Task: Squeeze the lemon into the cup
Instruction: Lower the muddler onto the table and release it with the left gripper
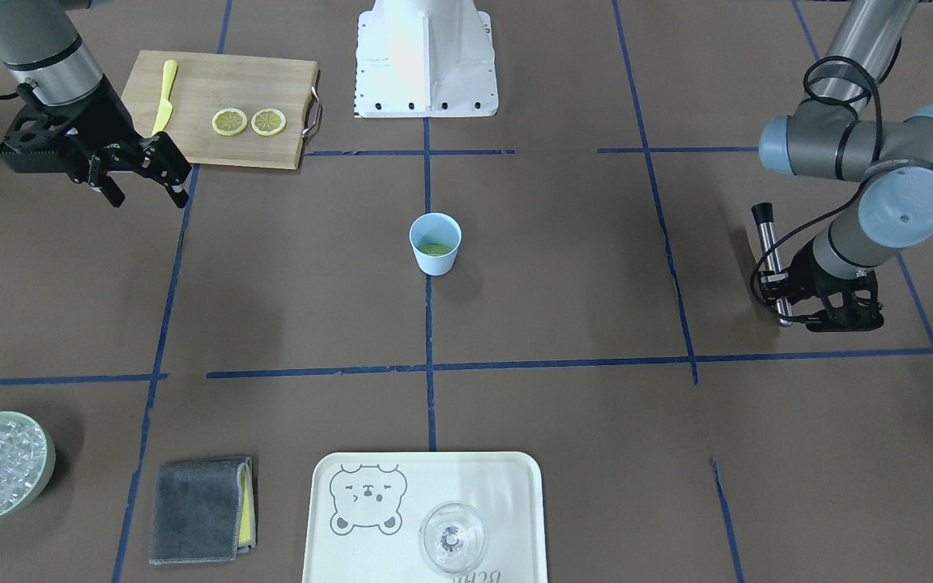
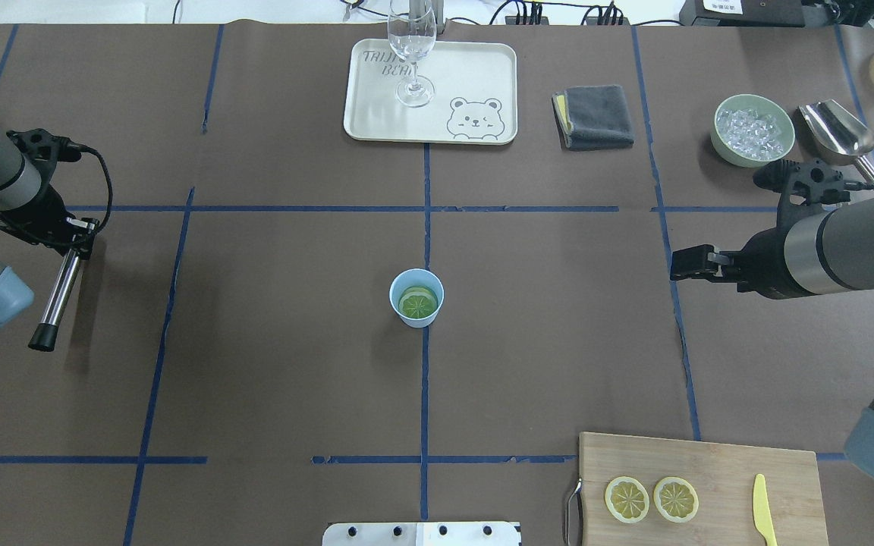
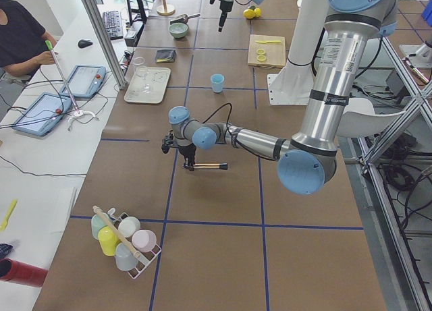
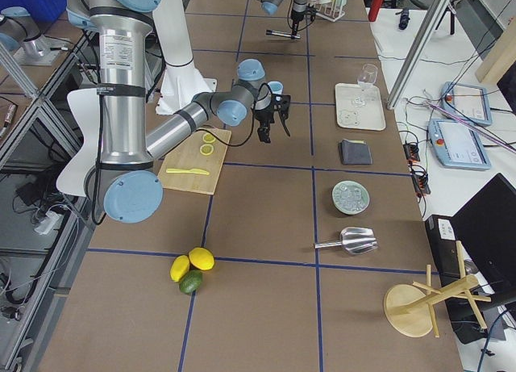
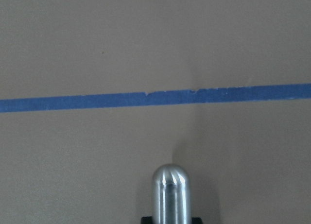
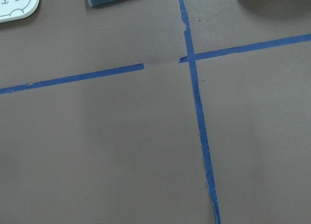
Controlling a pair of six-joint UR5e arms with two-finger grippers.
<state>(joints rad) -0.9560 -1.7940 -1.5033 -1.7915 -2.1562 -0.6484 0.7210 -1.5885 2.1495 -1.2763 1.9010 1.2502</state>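
Yellow-green lemon (image 1: 435,249) part-hidden inside cup (image 1: 436,265)

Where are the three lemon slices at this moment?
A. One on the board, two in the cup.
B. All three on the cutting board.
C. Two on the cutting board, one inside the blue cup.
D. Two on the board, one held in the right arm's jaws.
C: the overhead view shows one lemon slice lying inside the cup and two more slices side by side on the cutting board.
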